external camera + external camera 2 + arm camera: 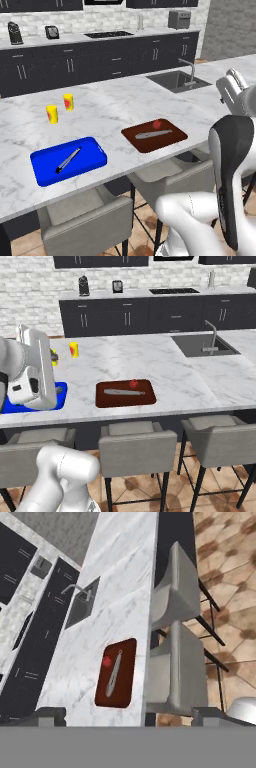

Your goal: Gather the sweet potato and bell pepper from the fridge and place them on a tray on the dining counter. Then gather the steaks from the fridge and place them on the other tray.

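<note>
Jaws of my gripper (128, 714) stand wide and empty, high above the dining counter (125, 587). Below and ahead, the bell pepper (106, 661) already sits on the brown tray (116, 684) beside a long grey piece. Swinging down carelessly, I might clip the stools (172, 667).

We see a glossy white arm (200, 220) of rounded segments, black joint covers and a boxy white hand (35, 373).
</note>
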